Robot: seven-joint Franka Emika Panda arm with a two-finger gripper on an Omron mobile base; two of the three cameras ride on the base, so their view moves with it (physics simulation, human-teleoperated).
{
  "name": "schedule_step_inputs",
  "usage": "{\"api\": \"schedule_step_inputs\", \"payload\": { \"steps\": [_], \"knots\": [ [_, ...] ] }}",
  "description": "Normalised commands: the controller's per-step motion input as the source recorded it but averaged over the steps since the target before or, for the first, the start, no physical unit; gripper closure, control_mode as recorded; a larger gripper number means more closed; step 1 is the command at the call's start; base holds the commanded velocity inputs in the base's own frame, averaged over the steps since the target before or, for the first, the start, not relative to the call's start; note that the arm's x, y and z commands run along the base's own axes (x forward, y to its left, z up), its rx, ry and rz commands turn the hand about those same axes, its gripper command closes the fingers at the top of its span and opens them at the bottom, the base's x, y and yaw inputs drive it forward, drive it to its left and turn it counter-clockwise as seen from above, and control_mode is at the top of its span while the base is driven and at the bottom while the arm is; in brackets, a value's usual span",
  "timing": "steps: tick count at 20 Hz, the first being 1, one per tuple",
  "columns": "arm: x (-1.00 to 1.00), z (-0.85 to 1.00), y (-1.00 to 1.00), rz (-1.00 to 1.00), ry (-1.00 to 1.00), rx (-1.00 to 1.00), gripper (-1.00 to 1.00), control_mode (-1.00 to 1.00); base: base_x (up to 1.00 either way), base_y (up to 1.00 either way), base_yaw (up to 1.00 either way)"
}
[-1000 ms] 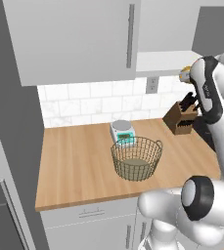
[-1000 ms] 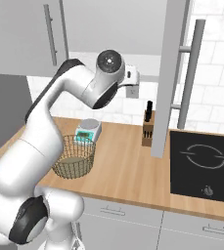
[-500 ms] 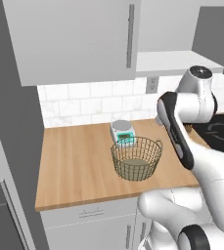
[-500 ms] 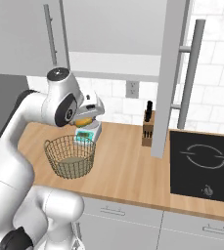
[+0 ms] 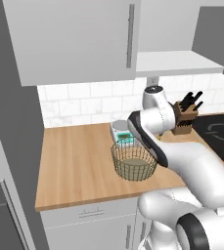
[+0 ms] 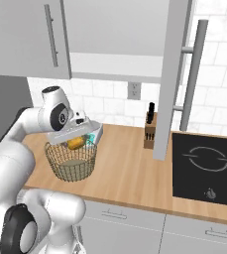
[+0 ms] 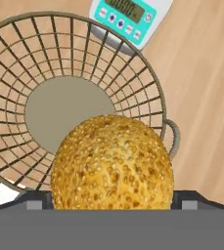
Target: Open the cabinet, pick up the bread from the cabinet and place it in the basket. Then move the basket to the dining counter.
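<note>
Our hand [image 6: 77, 142] hangs just above the rim of the basket [image 6: 71, 163], and we see the bread [image 7: 112, 163] clamped between its widely spread fingers, the seeded golden bun sitting over the near side of the basket [image 7: 74, 93] in the hand view. From the right base view the bread [image 6: 75, 143] shows as an orange lump under the hand, above the wire mesh and not yet down on the beige bottom. The basket [image 5: 133, 162] stands on the wooden worktop [image 5: 79, 156], towards its front edge and roughly midway along it. Just behind it, towards the tiled back edge, sits a small kitchen scale [image 7: 131, 19] with a teal panel. A knife block [image 5: 184, 118] stands farther along the back edge, beside the black hob [image 6: 207, 168]. Above, the cabinet [image 6: 179, 74] is swung open, its long bar handle [image 6: 193, 74] facing us in the right base view, with the white shelf [image 5: 176, 62] bare.
</note>
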Motion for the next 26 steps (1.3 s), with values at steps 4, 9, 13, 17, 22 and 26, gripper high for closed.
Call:
{"api": "schedule_step_inputs", "payload": {
  "steps": [4, 9, 13, 17, 22, 26],
  "knots": [
    [0.20, -0.58, 0.00, 0.04, 0.25, 0.00, 1.00, -1.00, 0.00, 0.00, 0.00],
    [0.21, -0.60, 0.00, 0.07, 0.18, 0.00, 1.00, -1.00, 0.00, 0.00, 0.00],
    [0.20, -0.38, 0.15, 0.07, 0.12, 0.00, 1.00, -1.00, 0.00, 0.00, 0.00],
    [0.14, -0.33, 0.14, 0.06, 0.04, 0.00, 1.00, -1.00, 0.00, 0.00, 0.00],
    [0.00, -0.45, 0.08, 0.06, 0.02, 0.00, 1.00, -1.00, 0.00, 0.00, 0.00],
    [0.05, -0.26, 0.10, 0.07, 0.00, 0.00, 1.00, -1.00, 0.00, 0.00, 0.00]
  ]
}}
